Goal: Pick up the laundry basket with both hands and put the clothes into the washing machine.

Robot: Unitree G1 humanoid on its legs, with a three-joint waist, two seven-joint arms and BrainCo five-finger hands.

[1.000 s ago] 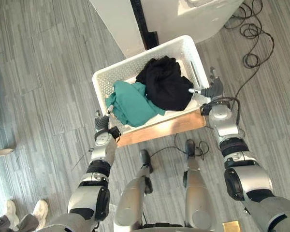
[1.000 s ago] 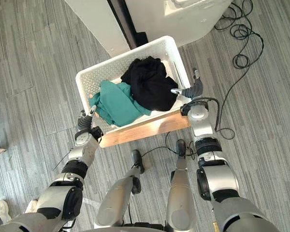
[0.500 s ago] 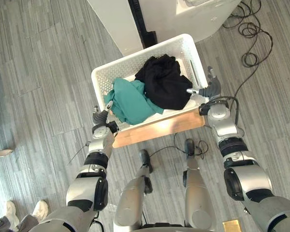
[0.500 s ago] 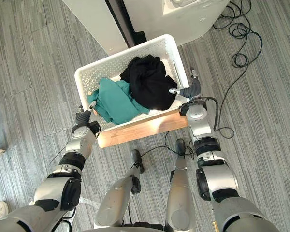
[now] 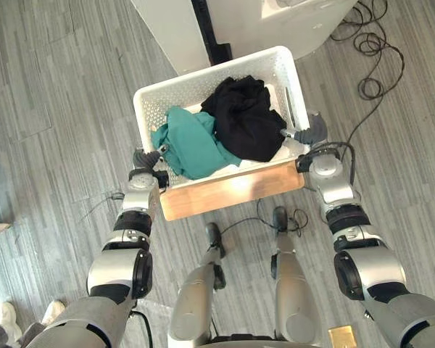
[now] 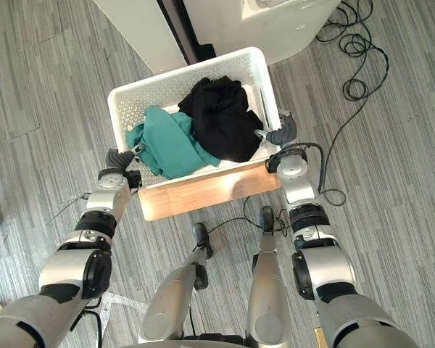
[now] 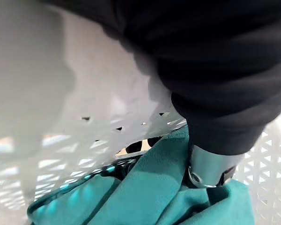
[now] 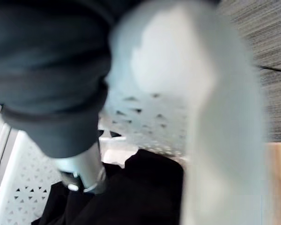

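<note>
1. Grey plank floor (image 5: 58, 109) carries a low wood bench (image 5: 232, 192). The basket (image 5: 174, 94) sits on the bench, and the washer (image 5: 275, 18) stands just beyond its far rim, toward the right.
2. Load: teal cloth (image 5: 192, 141) lies in the left half of the basket and black cloth (image 5: 243, 119) in the right half, the two touching. Both are still inside, so nothing is loaded yet.
3. Axis: the basket's long axis runs left to right, slightly skewed, with its right end nearer the washer. One hand is at each short end, so the basket lies between them and neither arm is nearer.
4. Left hand (image 5: 145, 161): at the left end wall. Its thumb (image 7: 206, 166) hooks over the rim and rests inside against the teal cloth. The fingers curl on the outside, so the wall is pinched between them.
5. Right hand (image 5: 313, 132): at the right end wall. Its thumb (image 8: 84, 164) is inside beside the black cloth and the fingers are outside, giving the same clamp.
6. Step judged: the grip is taken and the lift is not yet begun. The basket appears to rest on the bench.
7. Next move: raise both ends evenly, then carry the basket forward and right to the washer.
8. Risk: an uneven lift would tilt the long axis and slide the clothes to the low end. A pinch on a thin wall may slip.
</note>
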